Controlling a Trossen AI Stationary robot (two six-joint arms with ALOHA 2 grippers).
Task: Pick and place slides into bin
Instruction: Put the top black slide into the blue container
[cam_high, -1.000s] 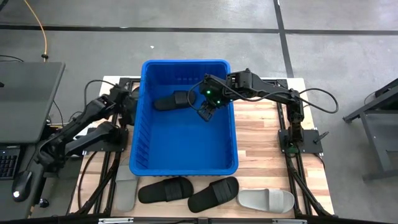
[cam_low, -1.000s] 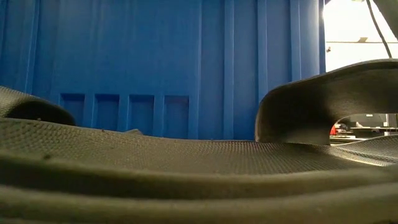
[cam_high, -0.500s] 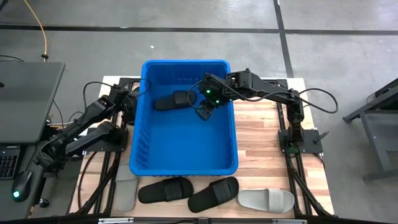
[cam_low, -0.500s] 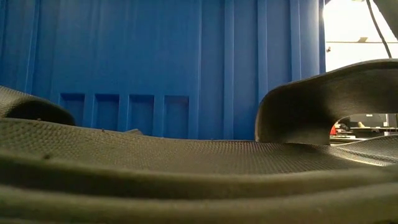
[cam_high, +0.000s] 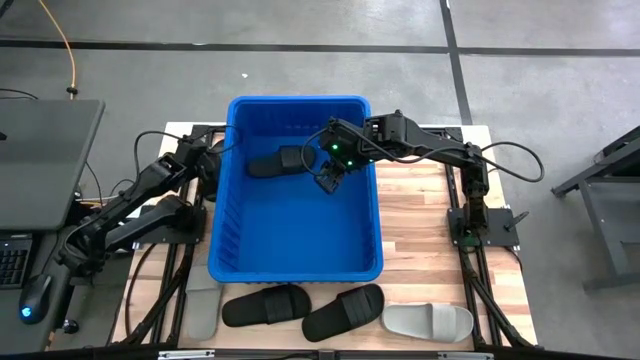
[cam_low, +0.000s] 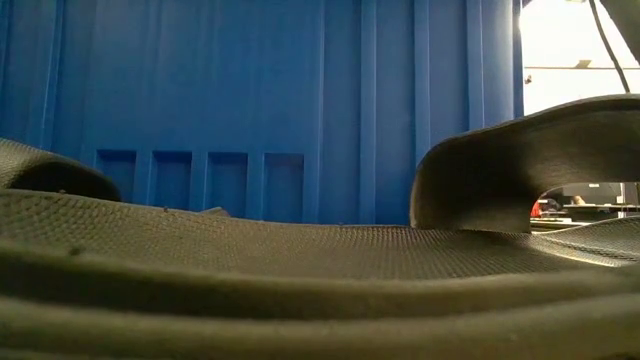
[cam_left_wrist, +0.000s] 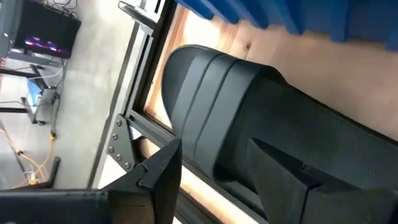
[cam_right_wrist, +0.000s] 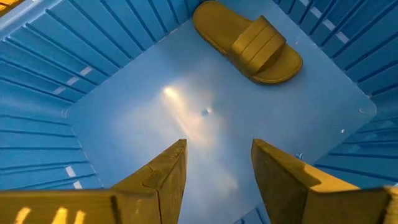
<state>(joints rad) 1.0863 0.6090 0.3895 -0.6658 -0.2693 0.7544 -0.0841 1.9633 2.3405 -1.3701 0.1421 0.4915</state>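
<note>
One black slide lies in the bin; four more wait on the tabletop in front of it. Right claw hangs inside the bin, released and empty. Left claw sits beside the bin's left wall, grip state unclear. Barely started.

You have one deep bright blue ribbed plastic bin with one black rubber slide inside. At its near side lie two more black slides and two light grey slides.
</note>
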